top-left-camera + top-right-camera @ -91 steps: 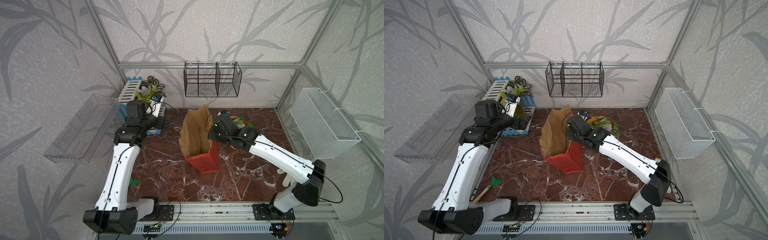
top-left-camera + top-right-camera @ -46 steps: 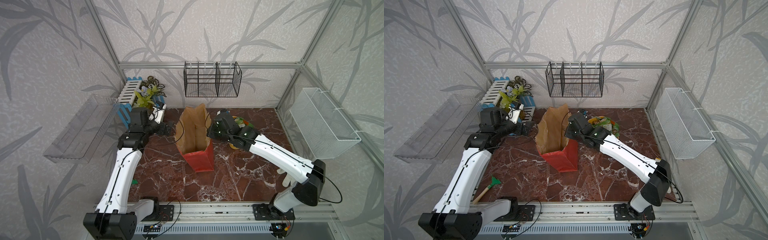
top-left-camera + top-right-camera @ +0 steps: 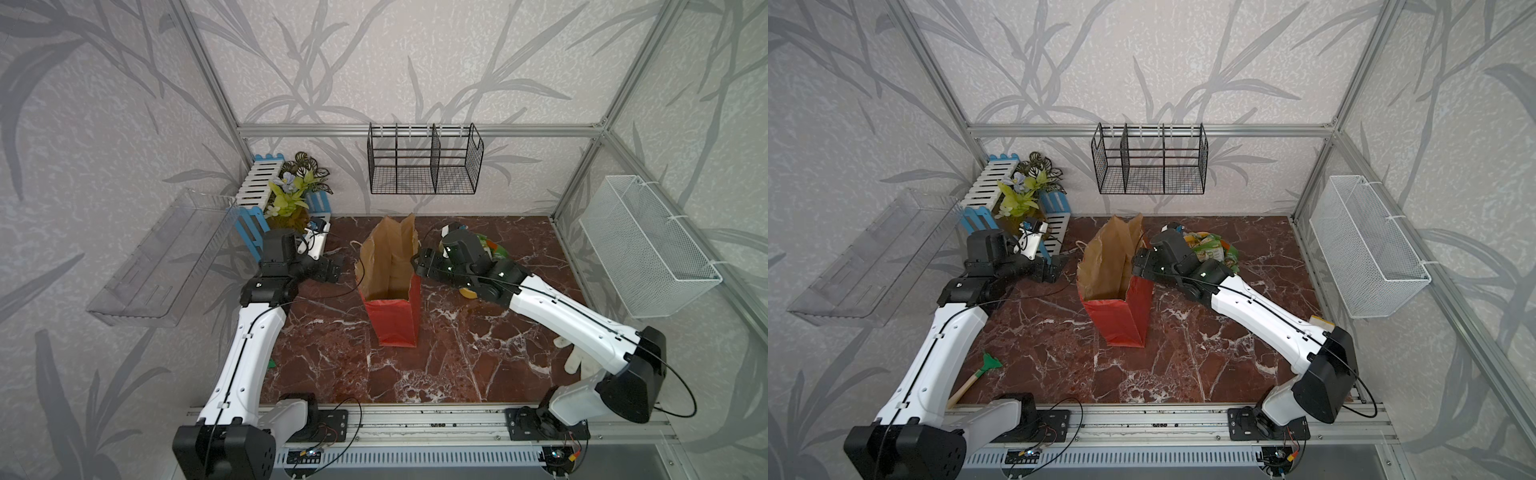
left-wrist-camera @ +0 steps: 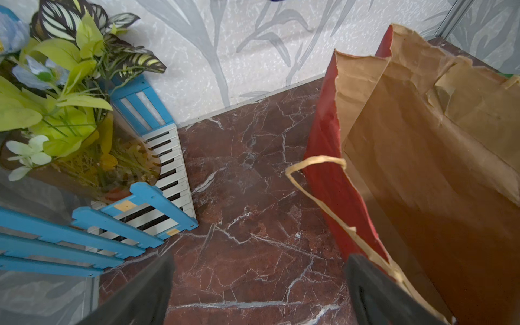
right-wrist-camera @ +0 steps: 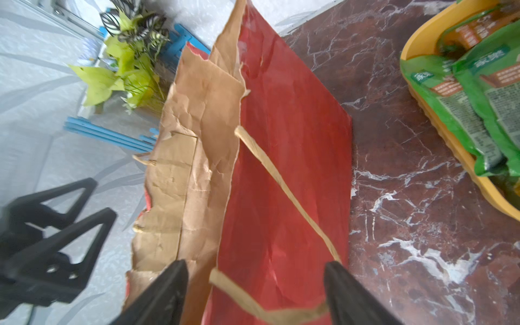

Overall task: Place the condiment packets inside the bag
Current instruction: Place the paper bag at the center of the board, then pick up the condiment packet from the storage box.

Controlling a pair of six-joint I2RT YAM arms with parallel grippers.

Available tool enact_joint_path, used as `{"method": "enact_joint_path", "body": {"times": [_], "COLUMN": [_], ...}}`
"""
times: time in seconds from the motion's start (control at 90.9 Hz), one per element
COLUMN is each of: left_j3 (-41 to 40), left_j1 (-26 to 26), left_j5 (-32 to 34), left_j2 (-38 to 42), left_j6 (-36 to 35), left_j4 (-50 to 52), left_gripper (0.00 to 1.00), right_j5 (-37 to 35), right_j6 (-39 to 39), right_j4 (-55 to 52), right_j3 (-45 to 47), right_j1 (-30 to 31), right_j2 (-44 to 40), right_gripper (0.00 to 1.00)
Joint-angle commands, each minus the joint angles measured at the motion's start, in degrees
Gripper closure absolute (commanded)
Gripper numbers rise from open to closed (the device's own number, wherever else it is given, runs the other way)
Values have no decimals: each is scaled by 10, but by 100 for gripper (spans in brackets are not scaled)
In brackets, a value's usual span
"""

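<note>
while the bag (image 3: 392,291) stands upright, left gripper (image 4: 259,289) spread wide beside it, right gripper (image 5: 254,292) parted at its rim

We see a dark red marble tabletop (image 3: 457,357) with white veins. At its far left corner stands a blue and white slatted fence (image 3: 257,195) around a pot of artificial plants (image 3: 291,195). On the back wall hangs a black wire rack (image 3: 424,166), on one side wall a white mesh basket (image 3: 648,249), on the other a clear plastic shelf (image 3: 162,266). A green-headed tool with a wooden handle (image 3: 976,376) lies near the front edge. A yellow plastic tray (image 5: 450,146) sits on the marble.
</note>
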State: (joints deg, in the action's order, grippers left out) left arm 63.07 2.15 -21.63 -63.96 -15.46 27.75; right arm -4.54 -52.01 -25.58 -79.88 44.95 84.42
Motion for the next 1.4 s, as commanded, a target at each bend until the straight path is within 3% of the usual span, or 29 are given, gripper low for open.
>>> {"method": "enact_joint_path", "body": {"times": [0.0,0.286,0.616,0.781,0.99,1.385], "left_j3": [-12,-52,-132,-167,-203,-249], "left_j1": [18,108,117,119,129,142], "left_j5": [-31,-106,-98,-95,-118,-163], "left_j2": [1,-25,-34,-62,-100,-160], "left_j6": [0,25,19,18,25,61], "left_j4": [-24,-76,-150,-190,-238,-339], "left_gripper": [0,0,0,0,0,0], "right_j5": [-35,-74,-7,17,-5,10], "right_j6": [62,117,121,158,230,295], "right_j4": [-43,-129,-131,-125,-139,-158], "right_j3": [-29,-30,66,59,-2,-188], "right_j1": [0,-51,-200,-205,-187,-174], "right_j2": [-36,-115,-157,-74,57,282], "right_gripper": [12,5,6,13,21,29]}}
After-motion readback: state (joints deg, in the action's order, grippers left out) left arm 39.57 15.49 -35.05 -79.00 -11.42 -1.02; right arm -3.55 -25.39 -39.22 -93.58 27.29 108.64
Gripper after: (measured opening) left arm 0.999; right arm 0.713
